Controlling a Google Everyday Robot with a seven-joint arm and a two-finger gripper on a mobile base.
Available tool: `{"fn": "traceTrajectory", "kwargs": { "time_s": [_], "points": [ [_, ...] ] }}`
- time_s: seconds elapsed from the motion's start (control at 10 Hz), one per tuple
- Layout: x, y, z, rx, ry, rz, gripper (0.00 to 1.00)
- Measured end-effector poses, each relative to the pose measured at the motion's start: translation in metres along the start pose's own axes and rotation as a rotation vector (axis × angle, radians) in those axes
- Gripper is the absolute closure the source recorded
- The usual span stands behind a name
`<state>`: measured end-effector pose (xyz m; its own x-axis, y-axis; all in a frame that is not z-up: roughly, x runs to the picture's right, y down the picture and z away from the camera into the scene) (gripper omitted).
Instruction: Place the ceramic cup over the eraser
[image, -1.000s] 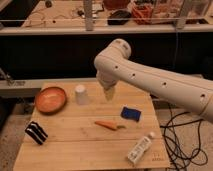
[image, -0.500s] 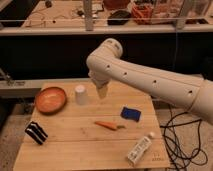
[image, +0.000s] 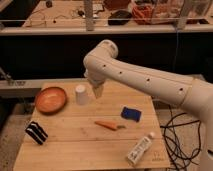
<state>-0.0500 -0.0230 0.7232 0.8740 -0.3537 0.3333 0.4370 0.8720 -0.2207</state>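
nearest the camera, at the front right corner of the wooden table (image: 75, 152), a white bottle (image: 139, 149) lies on its side, cap pointing away to the right. it sits close to the front edge. it carries a label with some green on it, but no word of it can be read. at the front left, the eraser (image: 36, 132), a black block with white stripes, sits just inside the table's left edge, with bare wood on its right. no writing shows on it.

between the eraser and the bottle the front half of the table is open board. further in, an orange carrot (image: 108, 125) lies flat near the middle, and a flat blue pad (image: 131, 114) lies just behind and to the right of it, apart from it.

at the back left, an orange bowl (image: 51, 99) stands near the left edge. the ceramic cup (image: 81, 95) stands mouth down just to the right of it, on the wood, well apart from the eraser, with clear board between them. no mark or print shows on the cup.

the gripper (image: 98, 91) hangs point down right beside the cup, on its right. its fingers are spread and hold nothing. it does not touch the cup. the white arm (image: 145, 82) runs from it up and off to the right, over the table's back right part.

dark cables (image: 175, 135) loop on the floor by the table's right edge. behind the table is a dark gap, and above it a cluttered bench (image: 60, 15).
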Motion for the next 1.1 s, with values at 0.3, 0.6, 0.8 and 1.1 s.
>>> {"fn": "traceTrajectory", "kwargs": {
  "time_s": [0.3,0.6,0.8,1.1],
  "points": [
    [-0.006,-0.006,0.011,-0.013,-0.024,-0.013,0.2],
    [-0.007,-0.011,0.02,-0.022,-0.042,-0.024,0.2],
    [-0.01,-0.014,0.027,-0.031,-0.057,-0.028,0.2],
    [-0.011,-0.017,0.039,-0.044,-0.069,-0.026,0.2]
  ]
}}
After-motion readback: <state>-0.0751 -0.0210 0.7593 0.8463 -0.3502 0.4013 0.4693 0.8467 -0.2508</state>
